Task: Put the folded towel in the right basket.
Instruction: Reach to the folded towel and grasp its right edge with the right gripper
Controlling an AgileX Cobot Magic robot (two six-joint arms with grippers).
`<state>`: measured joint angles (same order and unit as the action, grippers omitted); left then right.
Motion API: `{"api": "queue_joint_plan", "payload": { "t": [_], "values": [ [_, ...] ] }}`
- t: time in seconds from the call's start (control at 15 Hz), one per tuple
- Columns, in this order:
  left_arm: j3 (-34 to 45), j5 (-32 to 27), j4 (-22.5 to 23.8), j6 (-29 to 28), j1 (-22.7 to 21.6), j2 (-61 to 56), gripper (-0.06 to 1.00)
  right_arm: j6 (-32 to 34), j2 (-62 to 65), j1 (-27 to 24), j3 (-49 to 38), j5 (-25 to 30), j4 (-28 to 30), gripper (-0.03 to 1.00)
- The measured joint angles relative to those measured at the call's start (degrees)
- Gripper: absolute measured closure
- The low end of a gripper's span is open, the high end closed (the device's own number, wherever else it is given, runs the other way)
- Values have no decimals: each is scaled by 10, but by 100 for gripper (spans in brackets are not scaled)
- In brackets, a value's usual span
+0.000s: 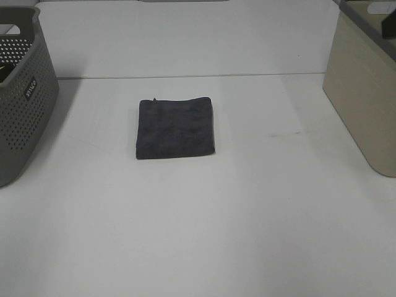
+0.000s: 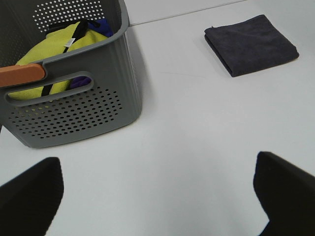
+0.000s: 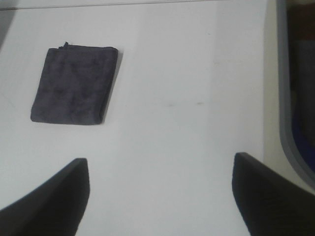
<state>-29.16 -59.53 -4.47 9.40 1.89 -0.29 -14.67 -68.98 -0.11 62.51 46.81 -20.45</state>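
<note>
A folded dark grey towel point(image 1: 176, 127) lies flat on the white table, a little left of centre. It also shows in the left wrist view point(image 2: 251, 44) and in the right wrist view point(image 3: 74, 84). The right basket point(image 1: 365, 93) is beige and stands at the table's right edge; its grey rim point(image 3: 290, 98) shows in the right wrist view. The tip of my right gripper shows in the exterior high view. My left gripper point(image 2: 157, 196) is open and empty, well away from the towel. My right gripper point(image 3: 160, 196) is open and empty, apart from the towel.
A grey perforated basket point(image 1: 21, 99) stands at the left edge; in the left wrist view it point(image 2: 74, 108) holds yellow and purple cloth point(image 2: 54, 54) and has an orange handle piece point(image 2: 22, 74).
</note>
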Motion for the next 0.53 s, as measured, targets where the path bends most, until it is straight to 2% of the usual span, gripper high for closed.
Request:
{"api": "queue_joint_plan", "payload": {
  "t": [0.13, 0.2, 0.53],
  "values": [
    [0, 0, 0, 0, 0, 0, -4, -40, -81, 11, 59, 0, -40, 23],
    [0, 0, 0, 0, 0, 0, -4, -48, -117, 32, 86, 1, -44, 23],
    [0, 0, 0, 0, 0, 0, -4, -41, -286, 127, 206, 7, -52, 23]
  ]
}}
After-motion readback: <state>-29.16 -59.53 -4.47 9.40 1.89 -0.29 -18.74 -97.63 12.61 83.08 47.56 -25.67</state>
